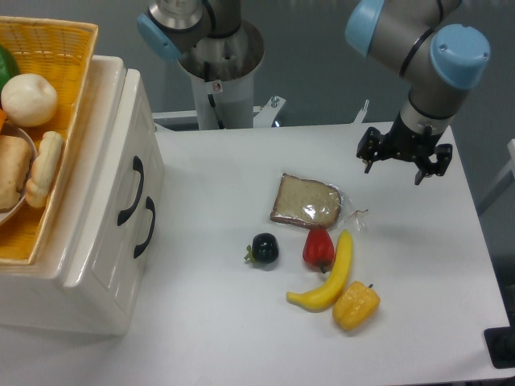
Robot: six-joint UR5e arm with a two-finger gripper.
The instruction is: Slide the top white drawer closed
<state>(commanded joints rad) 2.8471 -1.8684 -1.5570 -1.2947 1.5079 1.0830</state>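
Note:
The cream-white cabinet (96,265) stands at the left of the table. Its front faces right and carries two black C-shaped handles. The top white drawer (121,153) has the upper handle (133,190). Its front looks about flush with the lower drawer front (125,265), which has the lower handle (146,227). My gripper (393,172) hangs over the far right of the table, far from the cabinet. It points down, and is open and empty.
A yellow wicker basket (72,48) of food sits on top of the cabinet. On the table lie bagged bread (306,201), a dark plum (264,248), a red pepper (319,248), a banana (328,281) and a yellow pepper (356,305). A second robot base (217,72) stands behind.

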